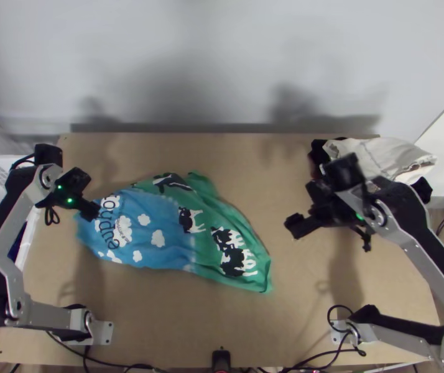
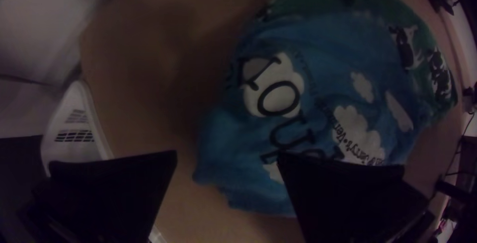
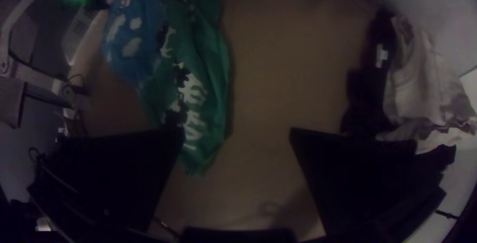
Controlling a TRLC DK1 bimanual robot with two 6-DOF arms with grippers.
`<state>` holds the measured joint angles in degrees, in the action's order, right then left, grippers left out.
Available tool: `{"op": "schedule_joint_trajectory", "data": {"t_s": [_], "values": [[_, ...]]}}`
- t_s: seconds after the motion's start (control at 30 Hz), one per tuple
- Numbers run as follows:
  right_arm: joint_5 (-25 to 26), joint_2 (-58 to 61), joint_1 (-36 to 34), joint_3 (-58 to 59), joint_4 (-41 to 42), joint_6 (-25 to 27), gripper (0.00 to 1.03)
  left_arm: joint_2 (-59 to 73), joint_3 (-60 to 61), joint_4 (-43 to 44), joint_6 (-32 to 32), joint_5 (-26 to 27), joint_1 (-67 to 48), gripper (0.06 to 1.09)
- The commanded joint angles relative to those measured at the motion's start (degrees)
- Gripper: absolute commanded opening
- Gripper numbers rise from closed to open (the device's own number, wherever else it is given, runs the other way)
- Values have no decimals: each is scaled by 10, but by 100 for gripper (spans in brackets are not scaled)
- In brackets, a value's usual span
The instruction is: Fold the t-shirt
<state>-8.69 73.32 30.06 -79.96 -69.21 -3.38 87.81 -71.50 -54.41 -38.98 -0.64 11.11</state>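
Observation:
The blue and green t-shirt [image 1: 166, 230] lies bunched and wrinkled on the left and middle of the table, its blue part with clouds and lettering to the left, its green part with cows to the right. My left gripper [image 1: 89, 211] is over the shirt's blue left end; in the left wrist view the gripper [image 2: 226, 161] is open above the blue cloth [image 2: 318, 89]. To the right of the shirt, my right gripper [image 1: 295, 227] stands apart from it; in the right wrist view the gripper [image 3: 237, 133] is open, with the green cloth [image 3: 213, 74] beside one finger.
A pile of white [image 1: 380, 155] and black clothes lies at the table's back right corner. A white basket [image 2: 74, 123] stands off the table's left edge. Cables and a small black device [image 1: 221, 360] are at the near edge. Bare tabletop [image 1: 247, 168] lies behind the shirt.

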Motion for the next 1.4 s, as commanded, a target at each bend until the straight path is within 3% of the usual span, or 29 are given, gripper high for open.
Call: {"op": "schedule_joint_trajectory", "data": {"t_s": [0.0, 0.2, 0.33, 0.4, 0.57, 0.83, 0.97, 1.13, 1.37], "values": [[-13, 45, 32, -39, -6, -1, 98, 36, 1, 5, -44, 6, 52, 103], [-12, 38, 23, -42, -12, -1, 98, 54, 19, 3, -45, 14, 44, 102], [-12, 33, 15, -44, -12, -1, 98, 67, 24, 17, -40, 25, 43, 93], [-12, 33, 10, -45, -12, -1, 98, 69, 24, 17, -40, 38, 41, 82], [-12, 33, 5, -49, -12, -1, 98, 84, 15, 19, -30, 79, 49, 37], [-12, 33, -12, -50, -12, -1, 98, 100, 6, 22, -32, 118, 83, 16], [-12, 33, -23, -55, -12, -2, 98, 97, 0, 19, -33, 127, 103, 10], [-12, 34, -33, -66, -12, -2, 98, 61, -57, -12, -28, 148, 123, 10], [-12, 31, -70, -85, -12, -5, 98, 30, -305, -129, 41, 242, 174, 10]]}}
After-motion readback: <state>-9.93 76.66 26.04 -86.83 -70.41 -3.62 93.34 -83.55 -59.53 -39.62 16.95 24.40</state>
